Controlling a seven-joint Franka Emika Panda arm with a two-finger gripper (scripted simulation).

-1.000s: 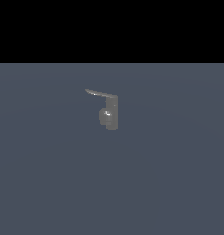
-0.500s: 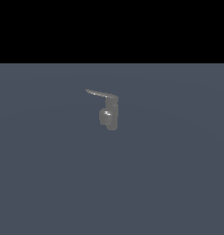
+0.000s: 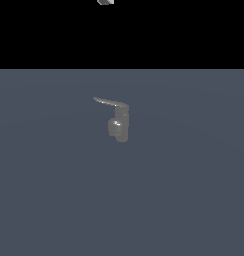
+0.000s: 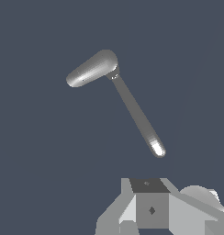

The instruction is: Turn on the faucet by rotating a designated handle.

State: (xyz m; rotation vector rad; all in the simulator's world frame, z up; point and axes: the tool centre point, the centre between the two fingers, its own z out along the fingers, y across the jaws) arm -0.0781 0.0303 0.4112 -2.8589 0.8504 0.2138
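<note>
One faucet [image 3: 119,126] stands on the grey floor [image 3: 194,200], with one handle [image 3: 109,102] at its top. One gripper [image 4: 150,209] shows; its finger count is unclear, perhaps two, from the wrist view.

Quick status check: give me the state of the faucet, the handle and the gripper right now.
faucet: upright on the grey floor, nothing touching it.
handle: sticks out sideways from the faucet's top toward the exterior view's left, untouched.
gripper: above the faucet, clear of the handle; only part of it shows, so open or shut cannot be told.
</note>
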